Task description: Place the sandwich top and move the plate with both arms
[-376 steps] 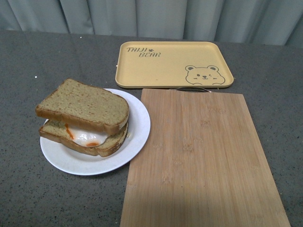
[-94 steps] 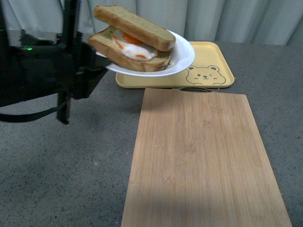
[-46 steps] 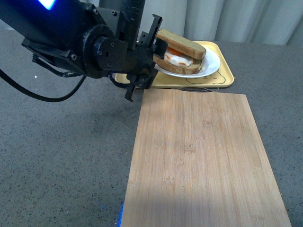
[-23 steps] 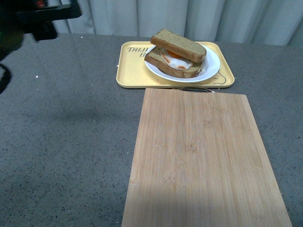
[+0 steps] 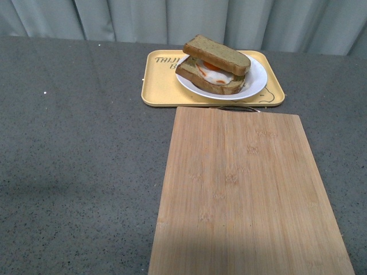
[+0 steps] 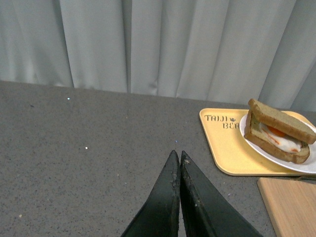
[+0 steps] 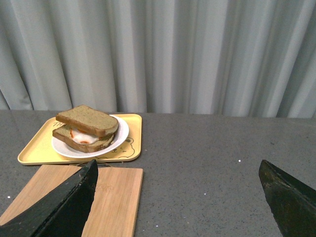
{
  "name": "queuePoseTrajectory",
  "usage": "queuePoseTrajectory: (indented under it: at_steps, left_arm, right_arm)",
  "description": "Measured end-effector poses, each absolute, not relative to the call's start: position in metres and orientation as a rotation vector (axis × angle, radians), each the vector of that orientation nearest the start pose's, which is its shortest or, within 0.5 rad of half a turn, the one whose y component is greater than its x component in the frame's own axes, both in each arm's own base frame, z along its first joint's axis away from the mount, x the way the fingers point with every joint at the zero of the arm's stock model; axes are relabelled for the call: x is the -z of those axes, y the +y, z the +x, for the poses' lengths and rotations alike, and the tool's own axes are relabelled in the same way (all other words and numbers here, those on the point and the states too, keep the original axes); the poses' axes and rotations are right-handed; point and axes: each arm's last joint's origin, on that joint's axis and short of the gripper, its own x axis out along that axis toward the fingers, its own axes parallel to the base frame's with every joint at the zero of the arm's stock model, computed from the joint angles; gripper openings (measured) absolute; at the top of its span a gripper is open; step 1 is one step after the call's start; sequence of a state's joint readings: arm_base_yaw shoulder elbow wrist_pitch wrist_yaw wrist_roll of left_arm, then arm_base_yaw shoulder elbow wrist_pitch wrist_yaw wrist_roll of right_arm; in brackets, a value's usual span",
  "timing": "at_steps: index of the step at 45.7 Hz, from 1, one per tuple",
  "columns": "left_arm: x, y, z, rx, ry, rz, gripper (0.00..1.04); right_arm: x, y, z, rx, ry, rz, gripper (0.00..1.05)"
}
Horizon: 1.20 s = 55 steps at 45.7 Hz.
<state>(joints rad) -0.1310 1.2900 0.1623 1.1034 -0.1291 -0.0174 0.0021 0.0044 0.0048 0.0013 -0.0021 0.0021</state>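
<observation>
- The sandwich top [image 5: 217, 54] lay on the egg slice on the plate [image 5: 256, 78], which sat in the yellow tray [image 5: 160, 86].
- Left gripper [image 6: 177, 157]: jaws together, well short of the plate.
- Right gripper [image 7: 177, 173]: jaws wide apart, far from it.

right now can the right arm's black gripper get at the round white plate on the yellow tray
Probably yes. In the right wrist view the open right gripper faces the round white plate on the yellow tray, with only bare table and the low wooden cutting board between them.

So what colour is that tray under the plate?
Yellow tray with a bear print, under the white plate; front view shows it best.
</observation>
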Motion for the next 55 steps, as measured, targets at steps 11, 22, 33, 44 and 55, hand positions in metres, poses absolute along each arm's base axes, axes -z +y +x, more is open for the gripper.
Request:
queuePoseTrajectory:
  at_steps: [11, 22, 33, 44, 55]
  left_arm:
    - [-0.161, -0.012, 0.172, 0.006, 0.017, -0.010, 0.04]
    - [-0.162, 0.000, 0.154, 0.000, 0.014, -0.009, 0.04]
    - [-0.166, 0.000, 0.143, 0.002, 0.002, -0.008, 0.04]
    - [-0.170, 0.000, 0.134, 0.002, -0.010, -0.008, 0.04]
    - [-0.173, 0.000, 0.124, 0.002, -0.019, -0.008, 0.04]
  right_arm:
    - [-0.165, 0.000, 0.098, -0.004, -0.002, 0.002, 0.95]
    - [-0.165, 0.000, 0.098, -0.004, -0.002, 0.002, 0.95]
    - [-0.165, 0.000, 0.098, -0.004, -0.002, 0.002, 0.95]
    - [-0.165, 0.000, 0.098, -0.004, -0.002, 0.002, 0.95]
    - [-0.165, 0.000, 0.098, -0.004, -0.001, 0.002, 0.95]
